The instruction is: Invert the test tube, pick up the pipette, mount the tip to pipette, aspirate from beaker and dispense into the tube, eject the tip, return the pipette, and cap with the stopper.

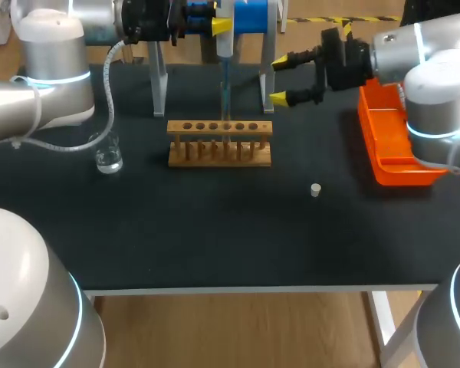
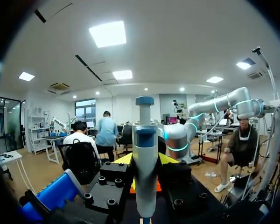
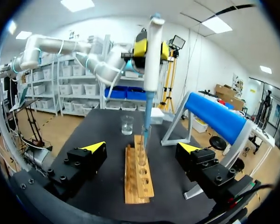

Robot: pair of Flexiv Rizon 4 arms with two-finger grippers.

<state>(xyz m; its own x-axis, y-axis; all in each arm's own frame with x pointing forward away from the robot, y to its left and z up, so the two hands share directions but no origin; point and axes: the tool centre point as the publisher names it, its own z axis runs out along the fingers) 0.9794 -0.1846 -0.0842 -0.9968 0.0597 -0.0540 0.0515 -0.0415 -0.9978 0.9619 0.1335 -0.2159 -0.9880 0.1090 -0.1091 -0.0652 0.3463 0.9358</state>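
My left gripper (image 1: pixel 217 26) is shut on the white and blue pipette (image 2: pixel 144 158), held upright between its yellow fingers (image 2: pixel 122 159). The pipette (image 1: pixel 225 84) hangs over the wooden rack (image 1: pixel 219 142), its tip pointing down at a test tube (image 3: pixel 141 155) that stands upright in one of the rack's middle holes. In the right wrist view the pipette (image 3: pixel 151 60) rises ahead of my right gripper (image 3: pixel 142 148), above the rack (image 3: pixel 137 179). My right gripper (image 1: pixel 280 79) is open and empty, behind and to the right of the rack. The beaker (image 1: pixel 107 157) stands left of the rack. The small white stopper (image 1: pixel 316 189) lies in front, to the right.
A stand with a blue roller (image 1: pixel 249 15) and two grey legs straddles the back of the table behind the rack. An orange tray (image 1: pixel 391 146) sits at the right edge under my right arm. A coiled cable (image 1: pixel 107 100) hangs from my left arm near the beaker.
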